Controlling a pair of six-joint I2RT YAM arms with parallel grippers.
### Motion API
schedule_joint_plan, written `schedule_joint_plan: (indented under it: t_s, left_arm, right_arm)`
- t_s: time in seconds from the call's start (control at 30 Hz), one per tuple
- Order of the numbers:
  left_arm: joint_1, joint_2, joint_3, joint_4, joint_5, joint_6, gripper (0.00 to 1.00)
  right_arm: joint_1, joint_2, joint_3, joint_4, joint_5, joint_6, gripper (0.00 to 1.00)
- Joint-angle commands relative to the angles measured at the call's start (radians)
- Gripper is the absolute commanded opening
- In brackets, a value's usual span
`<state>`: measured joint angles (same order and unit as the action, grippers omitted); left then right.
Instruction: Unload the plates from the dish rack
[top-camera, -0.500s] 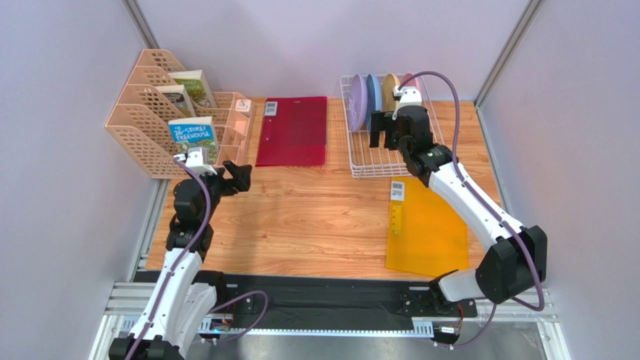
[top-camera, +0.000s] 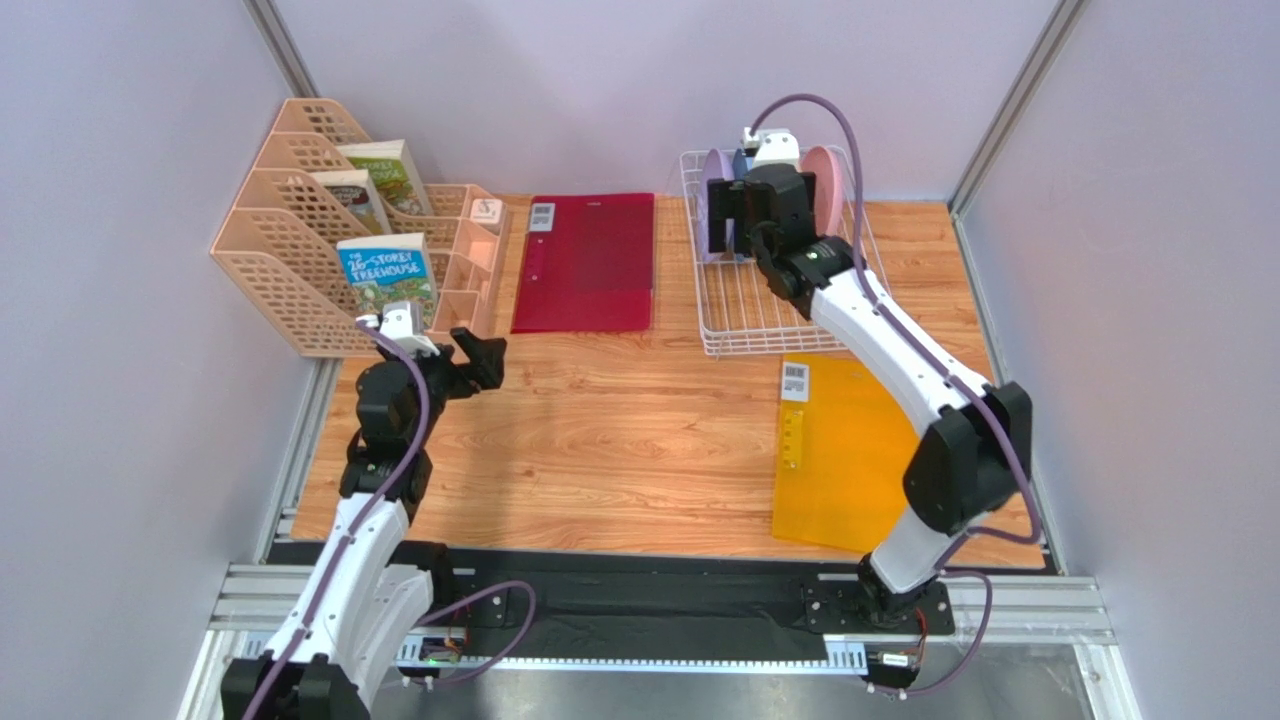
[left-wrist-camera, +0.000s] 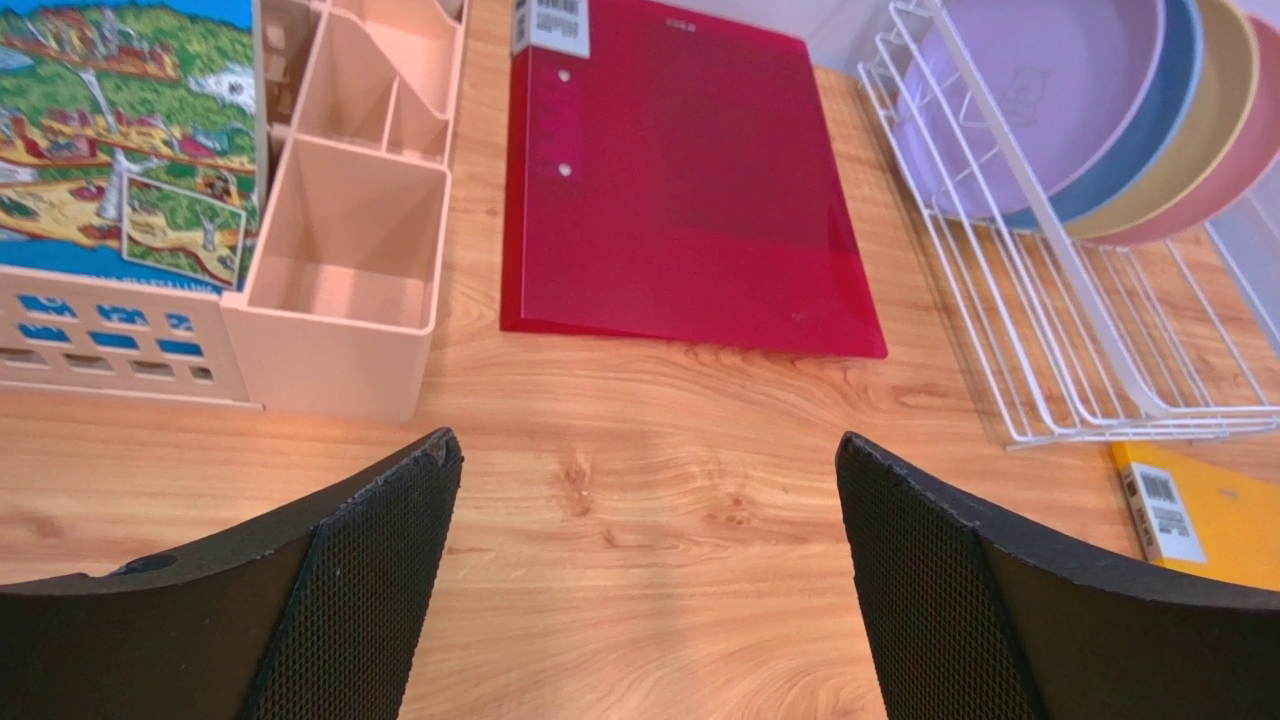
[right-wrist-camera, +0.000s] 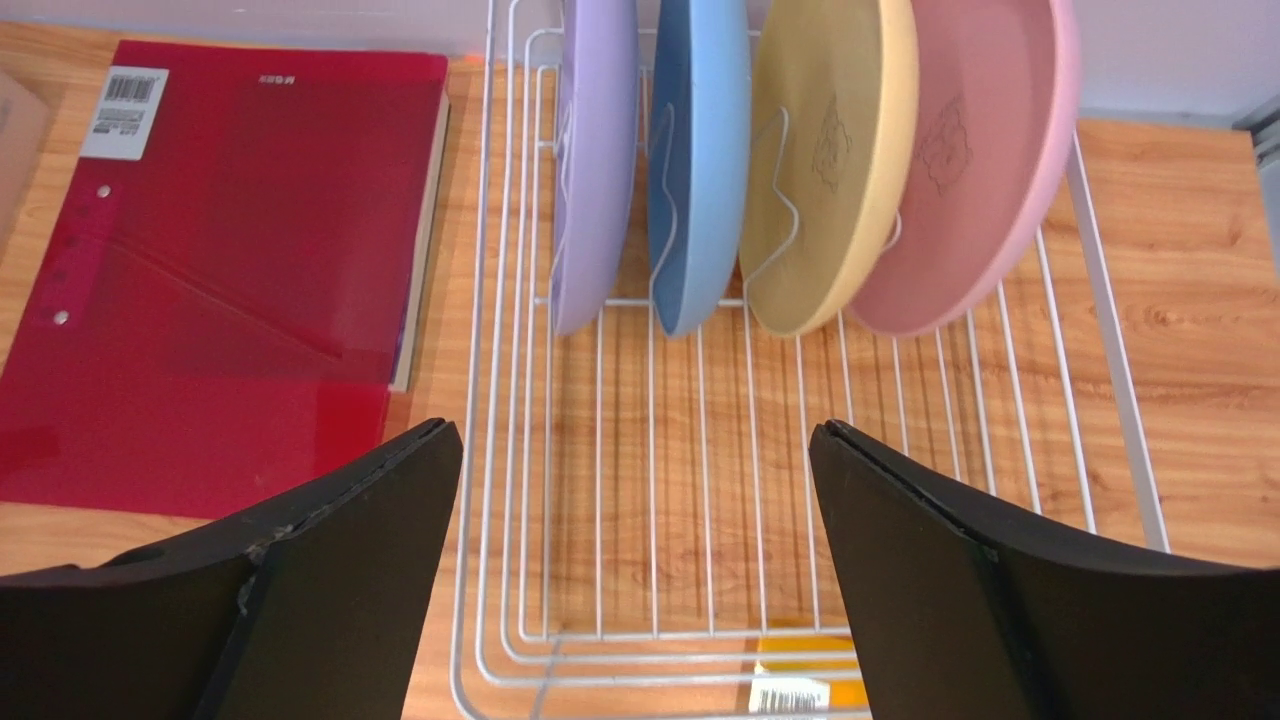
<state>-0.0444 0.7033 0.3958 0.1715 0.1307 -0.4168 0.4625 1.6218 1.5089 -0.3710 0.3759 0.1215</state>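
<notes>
All four plates (right-wrist-camera: 819, 165) stand on edge at the far end of the rack (right-wrist-camera: 703, 510), tops leaning right. The left gripper (left-wrist-camera: 646, 438) and right gripper (right-wrist-camera: 631, 435) are wide open, empty.

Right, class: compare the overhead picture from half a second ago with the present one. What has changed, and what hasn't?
The right gripper swung left and toward the back of the dish rack. It now hangs over the plates, fingers open, holding nothing. The left gripper barely shifted and is also open. All four plates stand in the rack as before. The red folder, orange folder and peach file holders stayed put.
</notes>
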Motion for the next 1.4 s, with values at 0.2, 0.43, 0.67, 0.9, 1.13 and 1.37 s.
schedule_joint_plan:
  t_s: [0.2, 0.43, 0.67, 0.9, 1.13, 1.37]
  left_arm:
    - [0.001, 0.191, 0.005, 0.157, 0.081, -0.011, 1.00]
    - [0.001, 0.268, 0.011, 0.186, 0.087, -0.001, 1.00]
    - [0.001, 0.306, 0.014, 0.200, 0.089, 0.003, 1.00]
    - [0.001, 0.338, 0.015, 0.211, 0.092, 0.004, 1.00]
    - [0.001, 0.320, 0.015, 0.184, 0.067, 0.019, 1.00]
    - [0.001, 0.346, 0.017, 0.195, 0.067, 0.013, 1.00]
  right_arm:
    - [0.030, 0.334, 0.388, -0.057, 0.149, -0.108, 0.87]
    - [0.031, 0.512, 0.594, -0.074, 0.202, -0.161, 0.77]
    - [0.031, 0.630, 0.680, -0.054, 0.273, -0.183, 0.66]
    - [0.031, 0.714, 0.737, -0.026, 0.319, -0.166, 0.53]
    - [0.031, 0.757, 0.772, -0.034, 0.339, -0.166, 0.01]
    - [0.085, 0.718, 0.723, 0.076, 0.546, -0.250, 0.00]
